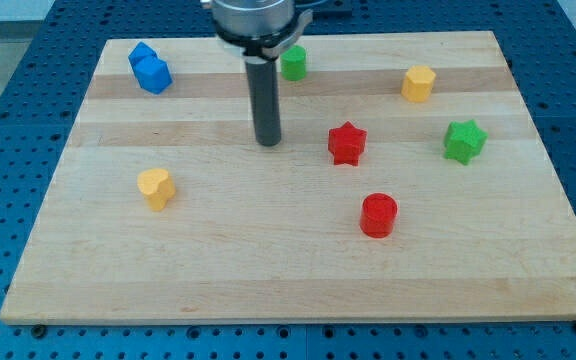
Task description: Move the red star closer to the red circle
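**Red star waits between the rod and the green star**

While my tip [268, 143] rests on the wooden board [288, 280], it touches no block and holds nothing; it is only a straight dark rod. The tip stands to the view's left of the red star [347, 143], near it but clearly apart, at about the same height in the view.

The red star lies flat near the middle of the board. It has no long axis, since its points spread evenly; one point looks toward the view's top. The red circle [378, 215] sits below it, slightly toward the view's right, near but not touching.

The green star [464, 141] is at the view's right, and the yellow block [418, 83] is above it. The yellow heart [155, 187] is at the left, the blue block [150, 69] at the top left. The green block [293, 63] near the top is just to the view's right of the rod, and it is a cylinder. The upper part of the arm is cut off by the view's top edge.
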Robot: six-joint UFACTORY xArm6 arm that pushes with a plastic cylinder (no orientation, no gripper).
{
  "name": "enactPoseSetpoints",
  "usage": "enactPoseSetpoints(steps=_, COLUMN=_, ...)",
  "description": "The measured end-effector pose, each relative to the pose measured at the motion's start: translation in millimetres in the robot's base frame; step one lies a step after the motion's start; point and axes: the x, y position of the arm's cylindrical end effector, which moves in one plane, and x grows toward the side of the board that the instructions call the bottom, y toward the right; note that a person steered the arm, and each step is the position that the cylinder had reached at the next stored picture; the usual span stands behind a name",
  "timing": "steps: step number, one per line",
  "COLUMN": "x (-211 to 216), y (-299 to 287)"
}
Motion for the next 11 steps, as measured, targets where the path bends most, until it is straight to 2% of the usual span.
enactPoseSetpoints(steps=1, x=-1.1, y=45.8)
enactPoseSetpoints(steps=2, x=-5.5, y=63.4)
enactPoseSetpoints(steps=8, x=-8.8, y=78.7)
enactPoseSetpoints(steps=11, x=57.6, y=101.6)
